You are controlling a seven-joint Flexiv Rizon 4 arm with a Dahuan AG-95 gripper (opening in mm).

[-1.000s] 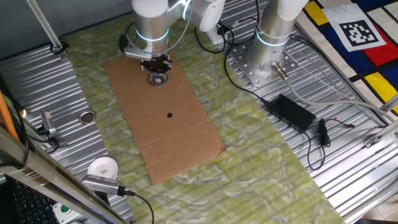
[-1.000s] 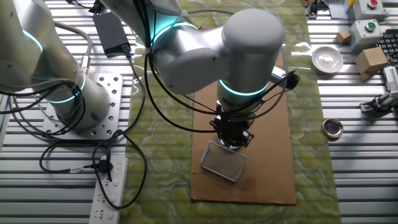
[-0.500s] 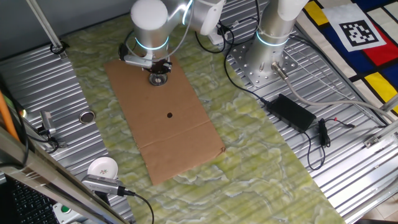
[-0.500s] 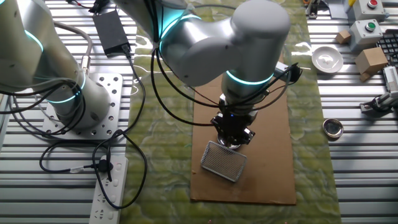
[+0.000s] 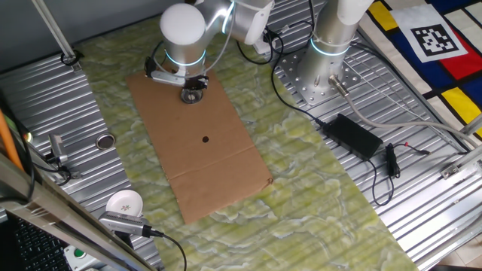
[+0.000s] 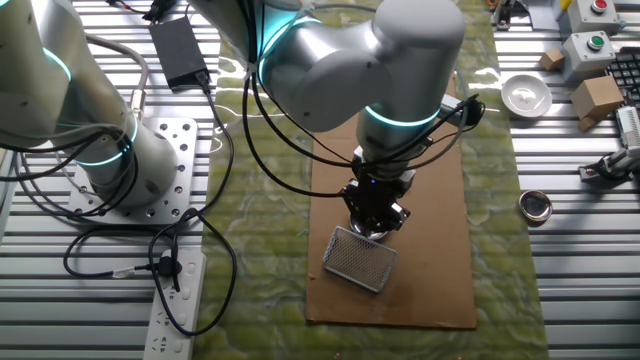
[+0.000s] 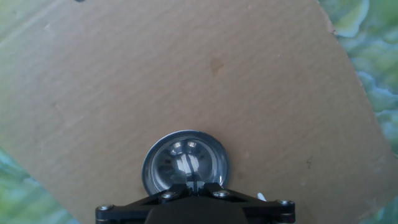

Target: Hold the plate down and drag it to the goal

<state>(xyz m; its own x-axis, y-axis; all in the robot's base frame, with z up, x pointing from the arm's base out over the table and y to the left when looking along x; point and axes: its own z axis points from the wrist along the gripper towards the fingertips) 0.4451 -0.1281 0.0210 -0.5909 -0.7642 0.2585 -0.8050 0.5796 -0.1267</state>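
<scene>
Gripper (image 5: 193,89) sits directly over the plate (image 7: 185,163) near the far end of the cardboard sheet (image 5: 203,150); I cannot tell finger spacing. I'd press straight down, then drag slowly toward the dark dot (image 5: 205,138), my presumed goal.

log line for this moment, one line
stage: press | gripper: tip on plate, jaws unclear | plate: on cardboard | goal dot: not reached
</scene>
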